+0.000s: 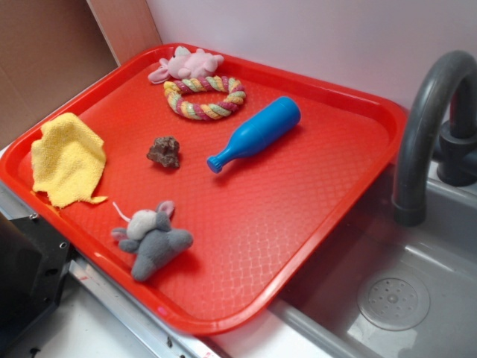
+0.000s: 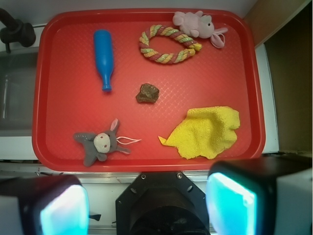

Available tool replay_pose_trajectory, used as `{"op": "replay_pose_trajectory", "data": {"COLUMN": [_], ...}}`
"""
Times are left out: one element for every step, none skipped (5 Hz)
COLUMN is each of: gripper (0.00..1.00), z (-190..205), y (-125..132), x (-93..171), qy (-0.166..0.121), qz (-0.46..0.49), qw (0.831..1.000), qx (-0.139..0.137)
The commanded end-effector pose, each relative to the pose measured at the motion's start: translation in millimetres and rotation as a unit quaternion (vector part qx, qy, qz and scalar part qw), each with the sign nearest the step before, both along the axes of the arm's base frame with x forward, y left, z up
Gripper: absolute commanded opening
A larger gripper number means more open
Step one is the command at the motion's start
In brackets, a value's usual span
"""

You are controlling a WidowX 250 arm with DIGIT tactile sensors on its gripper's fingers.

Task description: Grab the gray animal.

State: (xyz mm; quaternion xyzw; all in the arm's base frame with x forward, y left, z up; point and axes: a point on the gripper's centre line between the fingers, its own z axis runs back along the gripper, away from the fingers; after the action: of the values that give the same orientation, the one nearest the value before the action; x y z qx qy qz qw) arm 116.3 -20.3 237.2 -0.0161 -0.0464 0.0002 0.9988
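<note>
Small gray plush mouse (image 2: 99,143) flat on red plastic tray (image 2: 63,117), long axis parallel to the tray's near edge, white tail toward yellow terry cloth (image 2: 208,131); gripper (image 2: 146,205) fingers spread wide, empty.

From my wrist camera I see the gripper (image 2: 146,205) as two chunky fingers (image 2: 230,203) with black housings and glossy pale cyan pads that catch the light. Between them sits a black angular mount with two small screws near its top edge and a round dark hub below. In the exterior view, only a black, boxy piece shows at the lower left corner.
</note>
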Motion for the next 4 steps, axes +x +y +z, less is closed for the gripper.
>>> {"op": "replay_pose_trajectory", "data": {"gripper": [1.0,1.0,1.0,1.0], "z": [0.0,-10.0,-21.1,-37.8], "y": [0.0,-10.3,-22.9,-38.8], "x": [0.0,22.0,36.7,47.9], "qy": [0.0,-0.007,-0.013,-0.04], "qz": [0.0,-0.124,-0.247,-0.364], "qw": [1.0,0.992,0.966,0.929], "qx": [0.0,0.034,0.07,0.056]}}
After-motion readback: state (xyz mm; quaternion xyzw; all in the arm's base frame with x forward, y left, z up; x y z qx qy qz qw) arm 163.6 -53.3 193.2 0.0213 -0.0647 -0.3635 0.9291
